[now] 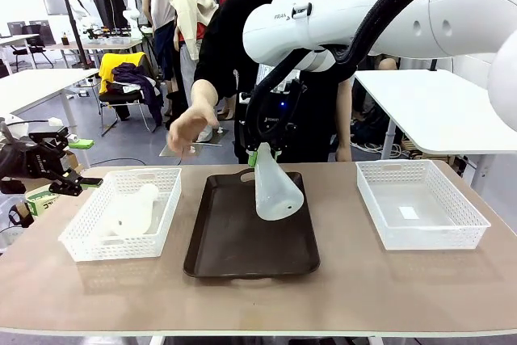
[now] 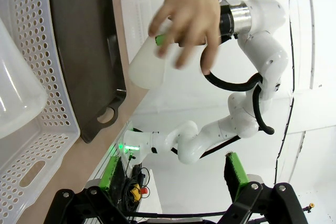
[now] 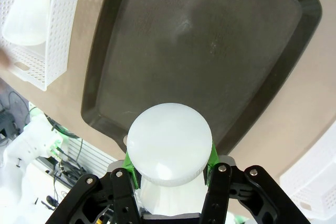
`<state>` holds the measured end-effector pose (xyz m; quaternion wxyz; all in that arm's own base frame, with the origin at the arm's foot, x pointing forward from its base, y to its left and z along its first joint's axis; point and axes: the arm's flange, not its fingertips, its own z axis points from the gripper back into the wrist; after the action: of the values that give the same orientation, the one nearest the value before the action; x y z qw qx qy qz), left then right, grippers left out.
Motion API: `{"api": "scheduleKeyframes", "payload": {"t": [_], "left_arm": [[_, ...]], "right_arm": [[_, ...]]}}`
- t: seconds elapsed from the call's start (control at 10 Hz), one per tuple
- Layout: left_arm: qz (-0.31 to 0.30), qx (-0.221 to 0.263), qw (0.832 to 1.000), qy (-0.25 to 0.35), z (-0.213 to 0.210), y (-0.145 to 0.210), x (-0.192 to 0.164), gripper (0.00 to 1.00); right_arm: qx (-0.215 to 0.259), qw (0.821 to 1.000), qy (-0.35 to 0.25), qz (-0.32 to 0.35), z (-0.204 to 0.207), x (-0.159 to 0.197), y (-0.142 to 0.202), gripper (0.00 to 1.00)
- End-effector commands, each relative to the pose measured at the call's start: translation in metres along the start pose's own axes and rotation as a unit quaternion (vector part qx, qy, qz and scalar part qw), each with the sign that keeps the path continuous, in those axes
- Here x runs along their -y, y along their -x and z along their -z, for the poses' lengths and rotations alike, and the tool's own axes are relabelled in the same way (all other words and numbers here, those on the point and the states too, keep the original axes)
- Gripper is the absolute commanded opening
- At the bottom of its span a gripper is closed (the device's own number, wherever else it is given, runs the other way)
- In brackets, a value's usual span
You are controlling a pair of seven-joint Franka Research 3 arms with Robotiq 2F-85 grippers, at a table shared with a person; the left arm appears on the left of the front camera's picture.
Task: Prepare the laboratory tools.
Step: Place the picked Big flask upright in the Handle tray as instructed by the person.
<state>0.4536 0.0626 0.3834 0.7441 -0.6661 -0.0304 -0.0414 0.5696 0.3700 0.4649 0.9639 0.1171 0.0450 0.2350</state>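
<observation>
Front view: dark tray (image 1: 234, 256), table centre. Right gripper (image 1: 263, 154), clamped on the neck of the first flask (image 1: 279, 190), which hangs tilted above the tray's far half, base toward the camera. Second flask (image 1: 133, 209), lying on its side in the left basket (image 1: 113, 246) beside the tray. Right basket (image 1: 436, 236), on the tray's other side. Left gripper (image 1: 79, 163), jaws spread wide, holding nothing, well left of the tray. Person's hand (image 1: 190, 125), raised beyond the tray's far left corner.

Left wrist view: person's hand, fingers spread, in front of the first flask; contact cannot be told.

Right wrist view: first flask between the green pads, tray beneath.
</observation>
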Motion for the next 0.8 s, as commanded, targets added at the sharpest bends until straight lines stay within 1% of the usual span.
{"api": "scheduleKeyframes", "payload": {"t": [0.0,0.7], "left_arm": [[0.001,0.001,1.0,0.001,-0.0017,0.0005,0.0017,1.0],[0.001,0.001,1.0,0.001,-0.0017,0.0005,0.0017,1.0]], "right_arm": [[0.001,1.0,0.0,0.001,-0.0011,0.0006,0.0,0.0],[0.001,1.0,0.0,0.001,-0.0011,0.0006,0.0,0.0]]}}
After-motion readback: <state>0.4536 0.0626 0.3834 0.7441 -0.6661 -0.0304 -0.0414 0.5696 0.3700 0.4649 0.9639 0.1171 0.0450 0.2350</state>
